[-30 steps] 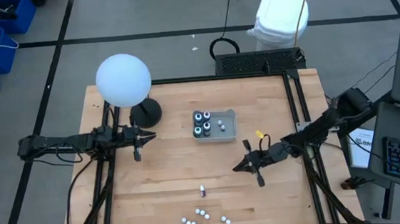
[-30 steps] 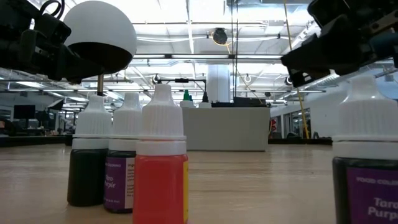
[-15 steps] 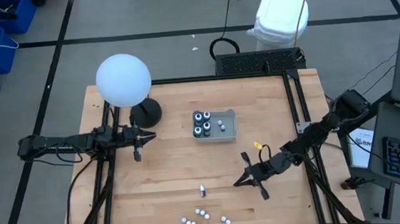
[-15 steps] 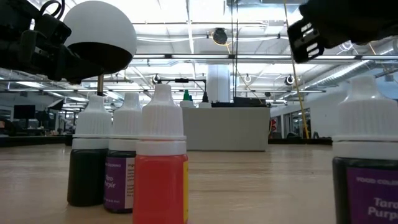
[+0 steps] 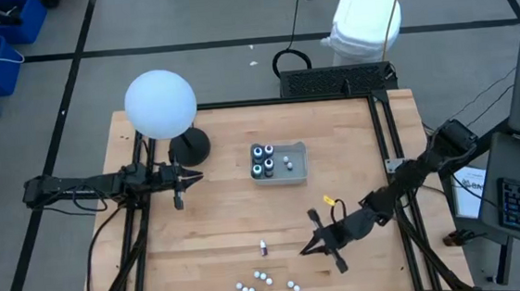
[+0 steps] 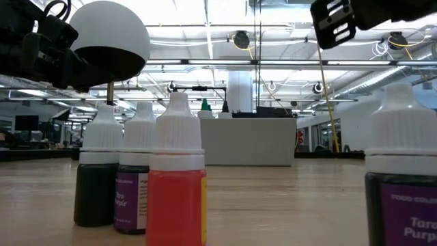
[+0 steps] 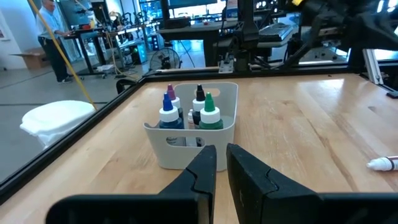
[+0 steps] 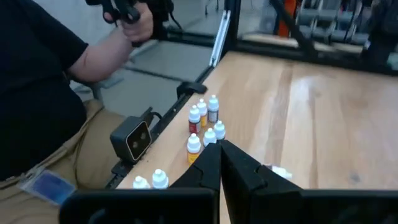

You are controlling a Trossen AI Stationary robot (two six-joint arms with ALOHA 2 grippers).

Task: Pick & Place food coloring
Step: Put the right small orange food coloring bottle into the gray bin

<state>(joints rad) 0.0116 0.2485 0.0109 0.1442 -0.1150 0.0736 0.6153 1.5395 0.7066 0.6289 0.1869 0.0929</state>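
High view: right claw (image 5: 311,246), fingers together and empty, hung near the food coloring bottles (image 5: 263,279) on the worktop's (image 5: 220,232) near edge. Approach step; next it must open. Left claw (image 5: 188,178) waited, nearly shut.

Two slim black jointed arms; the right arm (image 5: 402,183) carries a yellow tag.

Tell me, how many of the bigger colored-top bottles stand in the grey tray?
4, all upright in the left half of the grey tray as seen from above: blue-topped, purple-tipped, black-tipped and green-topped. Smaller vials share the tray, and some may be hidden.
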